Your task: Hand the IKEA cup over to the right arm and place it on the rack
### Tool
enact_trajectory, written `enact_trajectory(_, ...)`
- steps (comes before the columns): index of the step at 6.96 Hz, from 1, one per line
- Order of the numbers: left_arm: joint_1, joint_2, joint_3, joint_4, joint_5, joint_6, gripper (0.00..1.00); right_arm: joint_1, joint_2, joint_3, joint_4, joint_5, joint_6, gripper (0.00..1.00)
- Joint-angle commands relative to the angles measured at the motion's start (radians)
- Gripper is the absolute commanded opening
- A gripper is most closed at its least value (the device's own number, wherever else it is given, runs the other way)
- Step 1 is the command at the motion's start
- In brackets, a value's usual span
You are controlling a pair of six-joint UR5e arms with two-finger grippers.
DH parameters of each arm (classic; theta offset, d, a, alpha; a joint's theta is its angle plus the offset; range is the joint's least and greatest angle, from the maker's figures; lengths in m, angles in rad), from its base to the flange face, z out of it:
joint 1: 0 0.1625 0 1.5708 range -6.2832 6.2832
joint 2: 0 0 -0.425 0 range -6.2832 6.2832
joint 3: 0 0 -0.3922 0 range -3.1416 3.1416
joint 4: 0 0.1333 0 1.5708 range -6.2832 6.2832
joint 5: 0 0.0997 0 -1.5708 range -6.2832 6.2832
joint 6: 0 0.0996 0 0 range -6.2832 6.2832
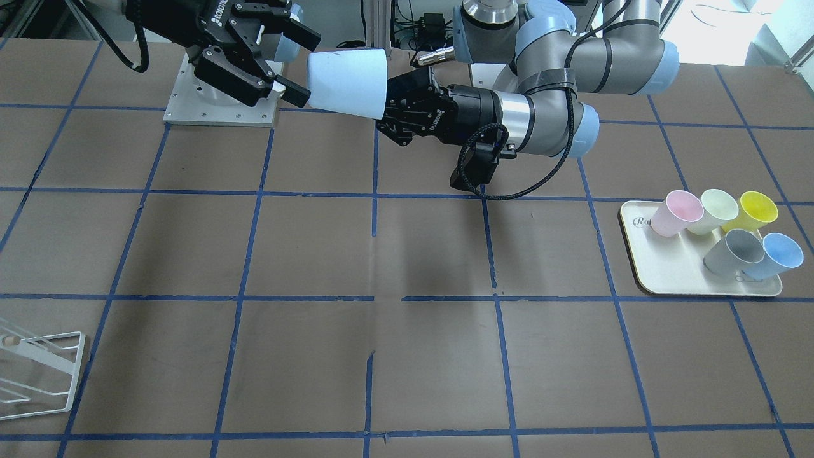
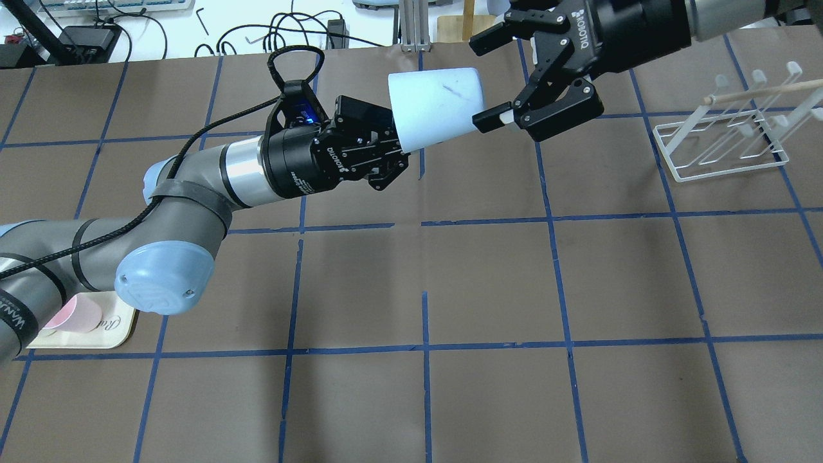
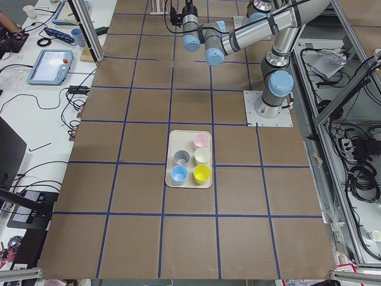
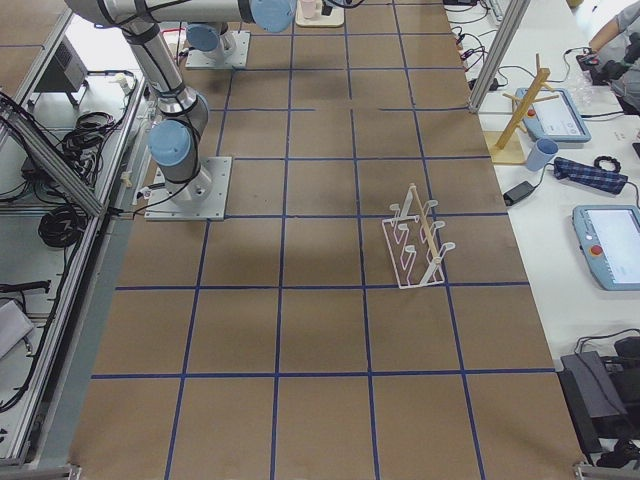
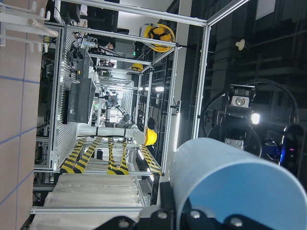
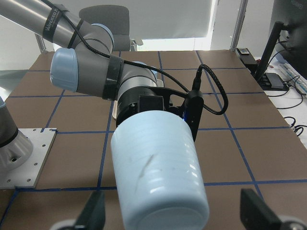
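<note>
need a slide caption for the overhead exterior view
Left gripper holds the pale blue IKEA cup sideways, base toward the open right gripper, white wire rack off to the side.

The left gripper (image 2: 391, 151) has its tips buried at the mouth of the IKEA cup (image 2: 437, 106), so which finger sits inside can't be told! In the right wrist view, the right gripper (image 6: 175, 218) shows two fingers (image 6: 92, 213) flanking the cup, sliced by the bottom edge. Far from all fingers, the rack (image 1: 44, 375) runs off the front view's left edge.
</note>
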Motion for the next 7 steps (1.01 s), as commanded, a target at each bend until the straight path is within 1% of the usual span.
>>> enact_trajectory(1, 0.0, -0.001, 0.0, 0.008, -0.001, -0.001, 0.0, 0.019, 0.006, 0.009, -0.012, 0.002, 0.005, 1.0)
enact_trajectory(3, -0.002, -0.006, 0.0, 0.011, -0.001, 0.001, 0.0, 0.021, 0.008, 0.011, -0.009, 0.002, 0.008, 1.0)
enact_trajectory(4, -0.003, -0.006, 0.0, 0.011, -0.001, 0.001, 0.0, 0.021, 0.008, 0.014, -0.001, 0.002, 0.009, 0.89)
enact_trajectory(5, -0.003, -0.006, 0.0, 0.011, -0.001, 0.001, 0.0, 0.021, 0.006, 0.033, -0.012, 0.002, 0.003, 0.62)
enact_trajectory(6, -0.003, -0.007, 0.002, 0.016, -0.001, -0.001, 0.0, 0.021, 0.006, 0.05, -0.015, 0.001, -0.009, 0.53)
enact_trajectory(7, -0.003, -0.009, 0.0, 0.019, -0.001, -0.001, 0.0, 0.021, 0.0, 0.05, -0.016, 0.001, -0.003, 0.39)
